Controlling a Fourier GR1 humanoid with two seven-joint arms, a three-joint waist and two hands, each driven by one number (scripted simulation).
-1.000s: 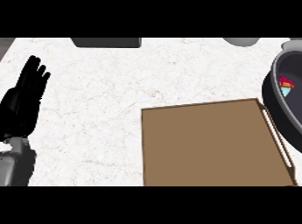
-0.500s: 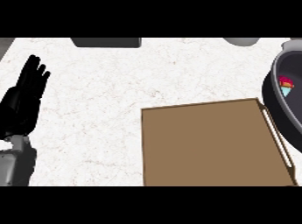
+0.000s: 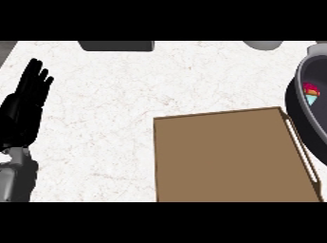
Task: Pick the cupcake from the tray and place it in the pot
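cupcake [image 3: 311, 93] is in the pot [image 3: 313, 128], near the pot's left inner wall: red top, pale blue wrapper under it, only a small piece visible, far right of view. It sits well apart from the left hand's fingers, across the whole counter to their right. Nothing touching it.

pot: dark grey, round, cut off by the right edge of view, with a light grey handle tab at its upper rim. Its left rim sits just beside the tray's upper right corner.

tray [image 3: 229, 156]: flat brown rectangle, pale strip along its right side, bare top surface. It lies right of and below the fingers and runs out of view at the bottom.

left hand [image 3: 17, 116]: black, at the left edge of view on a grey forearm coming up from the lower left corner. Resting, fingers [image 3: 36, 78] straight, pointing up, slightly spread, holding nothing, not touching tray or pot.

right hand: not visible.

counter [image 3: 124, 95]: white, faintly marbled. At its top edge, up and right of the fingertips, a dark grey object [image 3: 117, 45] is partly cut off, and farther right a light grey rounded one [image 3: 264, 45]. Can't tell what either is.
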